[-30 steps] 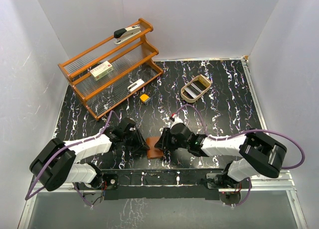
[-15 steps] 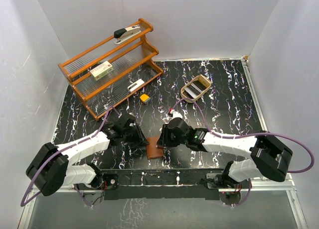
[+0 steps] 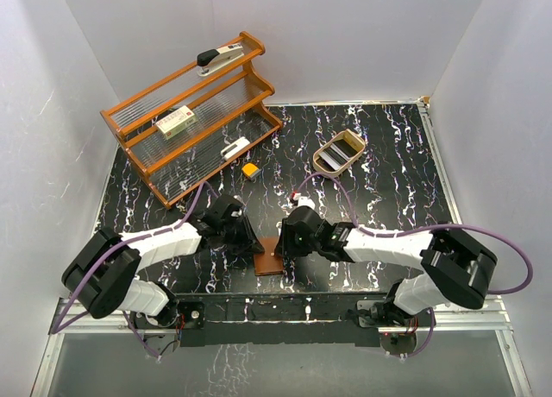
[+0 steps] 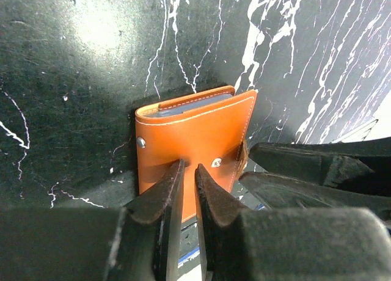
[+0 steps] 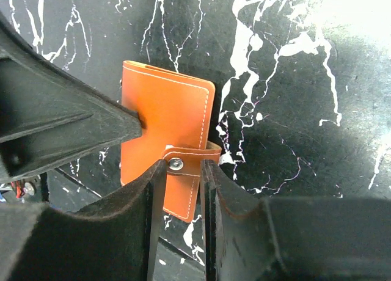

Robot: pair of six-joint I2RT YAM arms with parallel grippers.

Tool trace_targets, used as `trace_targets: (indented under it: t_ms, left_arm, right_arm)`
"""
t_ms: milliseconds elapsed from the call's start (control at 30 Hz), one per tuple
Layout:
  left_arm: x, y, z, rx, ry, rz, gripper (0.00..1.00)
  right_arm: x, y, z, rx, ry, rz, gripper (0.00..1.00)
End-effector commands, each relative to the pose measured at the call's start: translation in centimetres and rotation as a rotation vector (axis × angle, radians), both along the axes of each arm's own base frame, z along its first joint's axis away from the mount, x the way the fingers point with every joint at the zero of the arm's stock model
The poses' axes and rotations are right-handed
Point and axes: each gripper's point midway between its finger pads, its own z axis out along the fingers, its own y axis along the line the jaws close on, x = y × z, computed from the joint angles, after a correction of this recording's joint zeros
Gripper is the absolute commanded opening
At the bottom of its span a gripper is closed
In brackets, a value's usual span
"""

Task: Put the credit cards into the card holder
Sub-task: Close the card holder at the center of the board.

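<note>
The card holder (image 3: pixel 269 257) is a reddish-brown leather wallet, folded shut, near the table's front edge between my two grippers. In the left wrist view the card holder (image 4: pixel 195 140) shows pale grey-blue credit card edges (image 4: pixel 195 105) inside its far fold. My left gripper (image 4: pixel 188 168) has its jaws almost together, tips over the wallet's near face. In the right wrist view the closing tab (image 5: pixel 189 162) lies across the card holder (image 5: pixel 165 116). My right gripper (image 5: pixel 180 165) straddles the tab with a narrow gap, gripping nothing I can see.
A tan oval wooden tray (image 3: pixel 323 164) with grey flat pieces stands at the back right. An orange wooden rack (image 3: pixel 191 112) holds a stapler and a box at the back left. A small yellow-orange block (image 3: pixel 250 169) lies before it. The table's front edge is just in front of the wallet.
My left gripper has moved right, closer to the card holder. My right gripper shifted slightly but stays at the wallet's right side. The wallet has stayed in place.
</note>
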Motion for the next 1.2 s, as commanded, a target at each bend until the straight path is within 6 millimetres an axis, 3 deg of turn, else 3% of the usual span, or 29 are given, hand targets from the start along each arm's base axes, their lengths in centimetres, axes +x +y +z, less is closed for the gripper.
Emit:
trace_targets:
  t_ms: [0,1167]
  left_arm:
    - [-0.9,0.8,-1.0,0.023,0.006,-0.018,0.12]
    - [-1.8,1.4,-2.0,0.022,0.039,0.015,0.14]
  right_arm:
    - [0.8,1.7,1.1,0.057,-0.031,0.010,0.27]
    - [-0.8,3.7,0.5,0.069,0.055,0.144,0.20]
